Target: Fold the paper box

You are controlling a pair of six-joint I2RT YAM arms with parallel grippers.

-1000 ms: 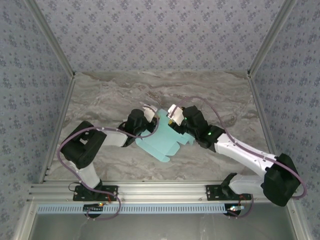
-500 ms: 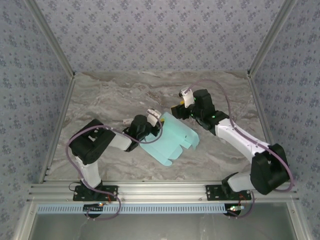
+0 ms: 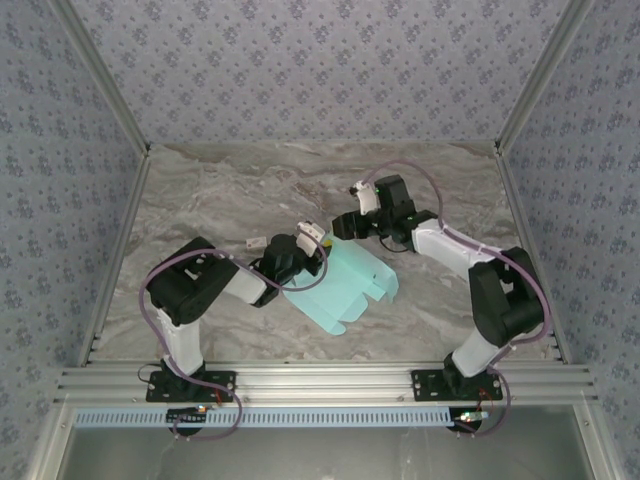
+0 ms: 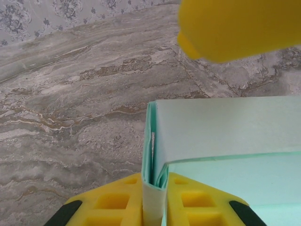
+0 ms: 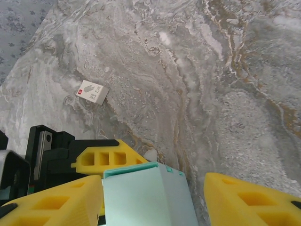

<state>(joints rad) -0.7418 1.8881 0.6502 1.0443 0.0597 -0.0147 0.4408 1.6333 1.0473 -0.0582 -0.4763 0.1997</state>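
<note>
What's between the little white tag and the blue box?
In the right wrist view: bare table, then a yellow finger of the left gripper, which pinches the box.

- paper box: thin turquoise card, matt and smooth, crisp creases
- counter: marble-look slab, smooth, slight sheen
- left gripper and right gripper: yellow plastic fingers, matt, moulded hollows
- arm shells: black and white plastic, kinda glossy
- front rail: bare brushed-looking metal
- walls: flowery print, matt, can't tell if paper or cloth
- tag: white, looks like card
</note>
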